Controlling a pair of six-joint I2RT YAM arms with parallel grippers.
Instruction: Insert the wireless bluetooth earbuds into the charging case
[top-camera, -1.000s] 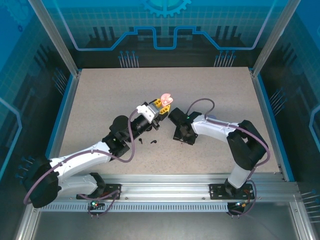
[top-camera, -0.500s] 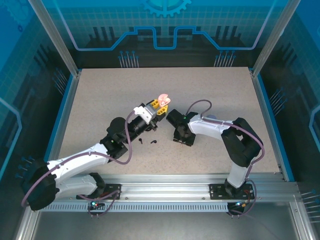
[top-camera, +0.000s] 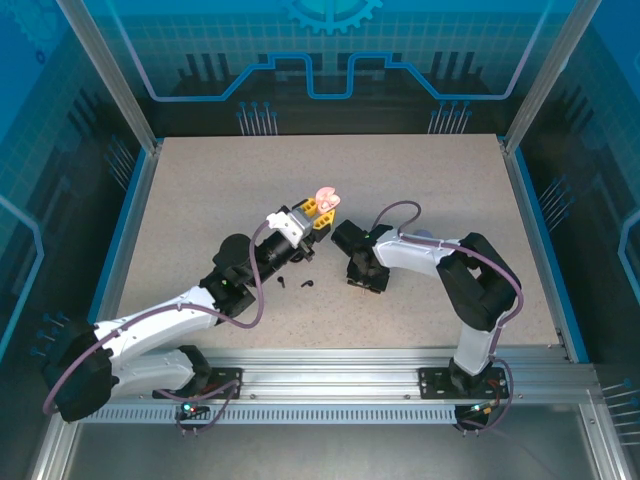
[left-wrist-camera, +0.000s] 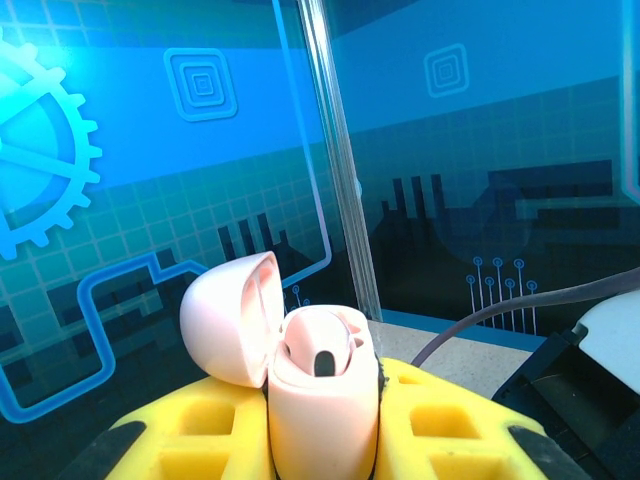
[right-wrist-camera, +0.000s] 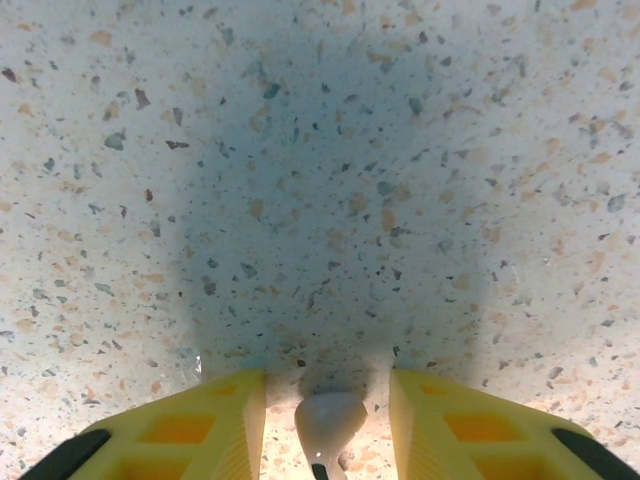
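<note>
A speckled beige tabletop (top-camera: 200, 200) sits within translucent blue walls (top-camera: 400, 40) printed with circuit patterns; aluminium posts (top-camera: 110, 72) frame the corners.

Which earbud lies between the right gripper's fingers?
The pale earbud, between the right gripper's open yellow fingers. The two black earbuds lie farther left, outside the fingers.

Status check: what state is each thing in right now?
Pale pink round charging case: lid open, held off the table.
Left gripper: shut on the case.
Right gripper: open, straddling a pink earbud.
Pale pink stemmed earbud: lying on the table, ungripped.
Two black stemmed earbuds: loose on the table.
</note>
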